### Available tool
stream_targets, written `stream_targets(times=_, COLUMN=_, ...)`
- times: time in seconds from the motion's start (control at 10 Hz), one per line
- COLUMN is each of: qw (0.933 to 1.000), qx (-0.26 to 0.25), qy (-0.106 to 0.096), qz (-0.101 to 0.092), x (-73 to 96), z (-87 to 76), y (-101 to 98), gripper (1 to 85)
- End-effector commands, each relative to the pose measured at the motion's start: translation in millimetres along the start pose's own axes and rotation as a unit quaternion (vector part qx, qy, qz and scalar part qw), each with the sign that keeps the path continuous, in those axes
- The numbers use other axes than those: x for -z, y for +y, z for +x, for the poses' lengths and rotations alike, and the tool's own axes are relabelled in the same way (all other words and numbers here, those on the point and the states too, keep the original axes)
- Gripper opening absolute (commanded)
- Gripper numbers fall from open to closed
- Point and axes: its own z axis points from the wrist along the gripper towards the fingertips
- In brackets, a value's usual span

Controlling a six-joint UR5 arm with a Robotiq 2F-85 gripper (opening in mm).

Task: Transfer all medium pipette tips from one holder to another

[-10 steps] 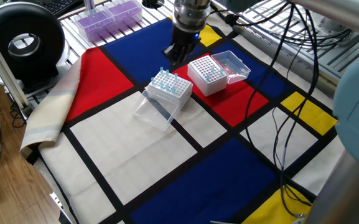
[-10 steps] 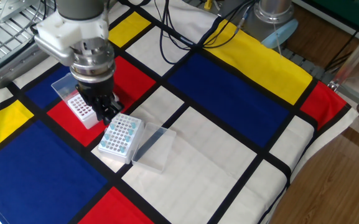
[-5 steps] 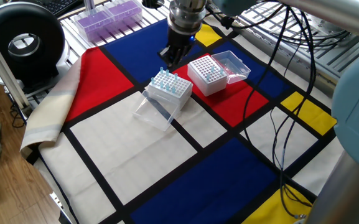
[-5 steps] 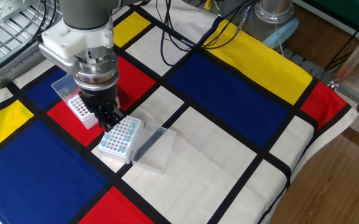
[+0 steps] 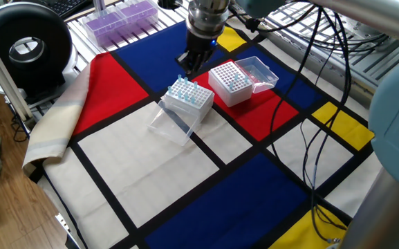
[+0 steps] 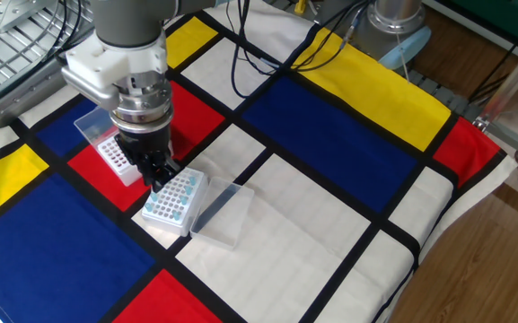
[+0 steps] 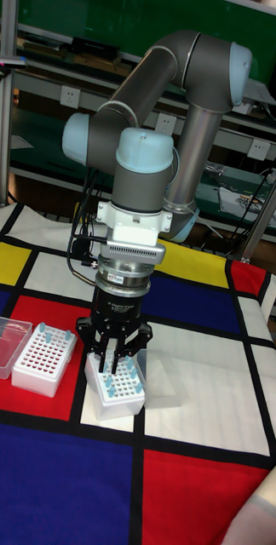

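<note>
A white rack [image 5: 189, 95] [image 6: 174, 197] [image 7: 117, 390] holds several medium pipette tips [image 7: 109, 389] with light-blue tops. My gripper [image 5: 187, 67] [image 6: 156, 176] [image 7: 112, 364] hangs straight down over the edge of this rack that faces the second white rack [image 5: 229, 80] [image 6: 115, 158] [image 7: 44, 358]. Its fingertips are level with the tops of the nearest tips. The fingers stand close together, and I cannot make out whether a tip is pinched between them. The second rack shows rows of red-dotted holes, and its clear lid [image 5: 260, 72] [image 7: 3, 344] is folded open.
A loose clear lid [image 5: 174, 119] [image 6: 219, 213] lies against the blue-tip rack. A purple-tinted tip box [image 5: 120, 16] and a black round device [image 5: 25, 45] stand beyond the cloth's far corner. Cables [image 5: 317, 90] trail across the cloth beside the arm.
Over the last second the gripper shifted a short way at the edge of the blue-tip rack. It has hardly moved in the last half second.
</note>
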Motion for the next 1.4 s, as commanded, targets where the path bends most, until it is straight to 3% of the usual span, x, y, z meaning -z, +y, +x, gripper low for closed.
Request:
stream_targets(times=0.0, qw=1.0, qx=-0.003, qy=-0.007, qz=-0.005, x=-3.3, z=2.9, y=-0.4, gripper=25.0)
stream_targets(times=1.3, qw=0.9998, qx=-0.01, qy=-0.019, qz=0.002, x=-8.0, z=18.6, y=-0.3, gripper=23.7)
